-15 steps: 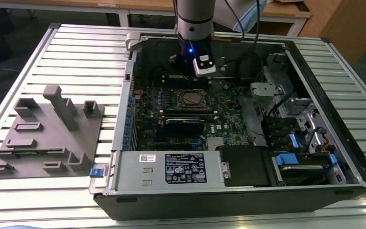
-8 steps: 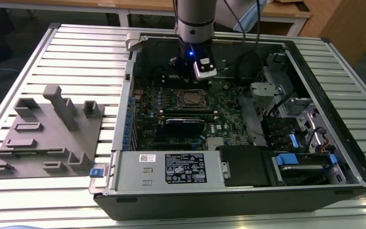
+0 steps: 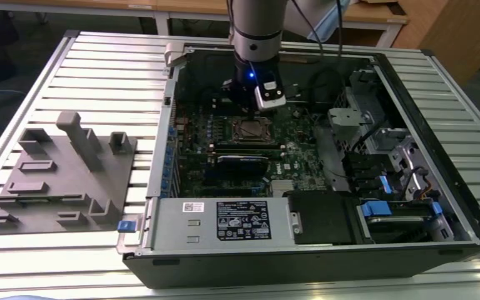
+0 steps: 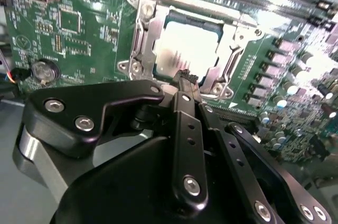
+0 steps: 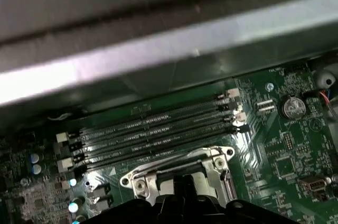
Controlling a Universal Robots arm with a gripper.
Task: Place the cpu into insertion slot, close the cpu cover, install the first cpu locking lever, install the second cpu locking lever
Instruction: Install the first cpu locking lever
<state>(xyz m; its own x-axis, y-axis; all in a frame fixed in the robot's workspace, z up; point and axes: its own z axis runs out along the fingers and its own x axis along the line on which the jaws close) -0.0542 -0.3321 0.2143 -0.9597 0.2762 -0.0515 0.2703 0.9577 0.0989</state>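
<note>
Black gripper linkage and fingers (image 4: 186,84) dominate the foreground of the second wrist view; the gripper (image 4: 186,76) has its fingers drawn together into a single narrow tip, with nothing visibly held between them. That tip sits just at the near edge of the cpu socket.

Seated in the socket is the cpu (image 4: 187,49), its dull silver top lying flat and level. The cpu cover (image 4: 141,39) lies down around it as a silvery frame, the chip showing through its square opening. Whether the locking levers are latched cannot be told.

In the first wrist view the cover frame (image 5: 142,176) appears just beyond the gripper tip (image 5: 185,182), with four parallel memory slots (image 5: 153,131) alongside it and a coin cell battery (image 5: 293,106) farther off on the green motherboard (image 5: 285,155).

In the exterior view the arm (image 3: 252,37) reaches down into the open computer case (image 3: 307,250), the gripper (image 3: 251,112) directly above the socket (image 3: 250,130). A grey fixture block (image 3: 60,175) rests on the slatted table (image 3: 98,69), at the exterior view's left of the case.
</note>
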